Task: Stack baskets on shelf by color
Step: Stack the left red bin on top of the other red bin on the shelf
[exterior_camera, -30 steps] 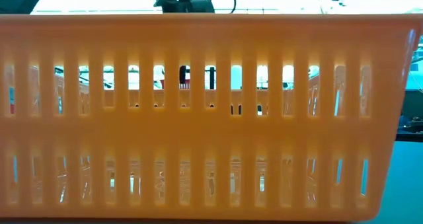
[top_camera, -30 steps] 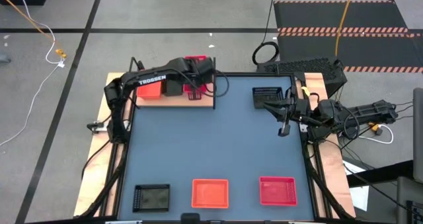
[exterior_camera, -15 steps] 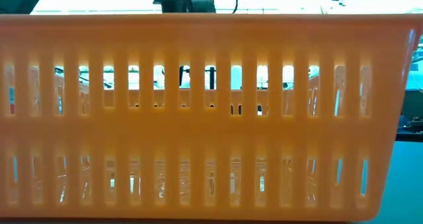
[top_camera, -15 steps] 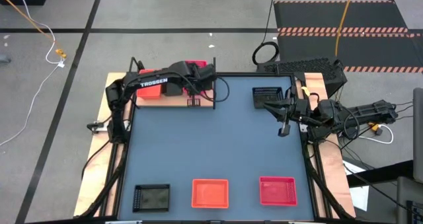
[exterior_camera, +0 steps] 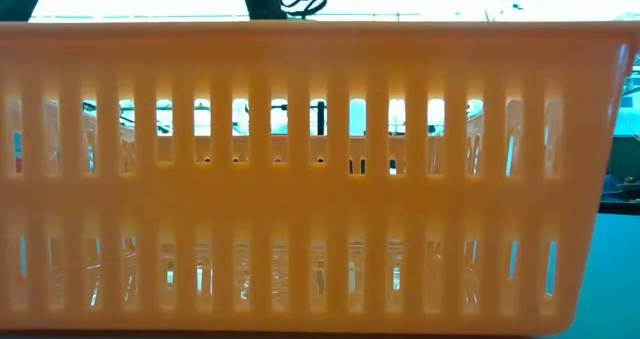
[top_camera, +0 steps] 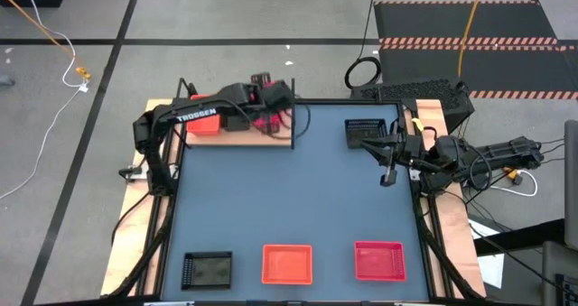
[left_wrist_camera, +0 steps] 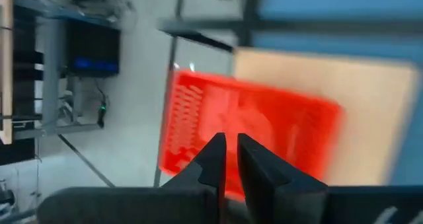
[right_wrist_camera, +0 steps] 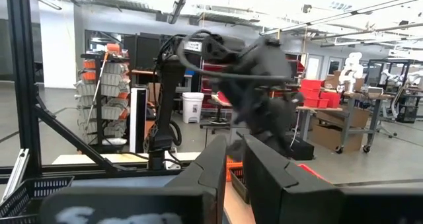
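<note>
Since prev: left gripper [top_camera: 268, 107] shifted above shelf [top_camera: 271, 136], fingers narrow, pink-red basket [left_wrist_camera: 248, 135] beneath. Right gripper [top_camera: 390, 175] idle, narrow. Four baskets unshelved.

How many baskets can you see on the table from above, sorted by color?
Orange baskets: 2 (front, on the shelf)
Pink-red baskets: 2 (front, at the left gripper)
Black baskets: 3 (front, back right, on the shelf)
Total: 7 seen; stacked ones may hide more.

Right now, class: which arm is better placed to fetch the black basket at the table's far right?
Probably the right: its tool hangs just by that black basket, while the left tool is over the shelf.
</note>
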Controlling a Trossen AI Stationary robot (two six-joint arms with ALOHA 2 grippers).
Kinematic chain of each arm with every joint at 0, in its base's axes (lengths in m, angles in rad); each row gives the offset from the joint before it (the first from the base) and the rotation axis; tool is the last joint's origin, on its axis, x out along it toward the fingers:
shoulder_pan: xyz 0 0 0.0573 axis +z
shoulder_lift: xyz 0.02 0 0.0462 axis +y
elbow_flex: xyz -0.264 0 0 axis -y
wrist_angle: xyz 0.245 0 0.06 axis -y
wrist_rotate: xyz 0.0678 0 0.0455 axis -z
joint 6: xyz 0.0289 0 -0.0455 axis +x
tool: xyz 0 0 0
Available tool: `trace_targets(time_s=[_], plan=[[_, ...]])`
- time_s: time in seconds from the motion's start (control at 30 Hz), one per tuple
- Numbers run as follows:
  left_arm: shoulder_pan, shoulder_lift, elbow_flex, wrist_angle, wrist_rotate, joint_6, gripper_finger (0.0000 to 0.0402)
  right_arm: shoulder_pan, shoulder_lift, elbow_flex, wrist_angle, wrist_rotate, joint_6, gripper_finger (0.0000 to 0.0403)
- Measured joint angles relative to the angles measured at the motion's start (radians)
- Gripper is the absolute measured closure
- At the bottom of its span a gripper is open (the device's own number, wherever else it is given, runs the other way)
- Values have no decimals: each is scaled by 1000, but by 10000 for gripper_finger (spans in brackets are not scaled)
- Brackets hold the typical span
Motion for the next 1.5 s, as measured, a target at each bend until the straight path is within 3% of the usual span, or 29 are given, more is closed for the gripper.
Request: trace_targets(time_s=[0.07,0.2,0.3,0.43,0.6,0.8,1.1,1.4,1.5], plan=[[45,0,0,62,30,49,360,0,0,0,4,0,2,358],[156,23,0,115,200,149,359,0,0,0,4,0,-3,358],[224,38,0,126,224,209,354,0,0,0,-2,0,-21,358],[302,38,0,140,277,274,314,0,0,0,-7,2,-55,358],[363,38,0,159,462,323,246,-1,0,0,-8,2,-67,358],[398,80,-1,161,479,416,216,-1,0,0,-6,3,-64,358],[429,133,0,168,509,433,272,-1,0,0,-8,4,-72,358],[424,149,0,173,515,459,378,-1,0,0,-8,5,-83,358],[424,144,0,166,515,444,389,-1,0,0,-8,6,-83,358]])
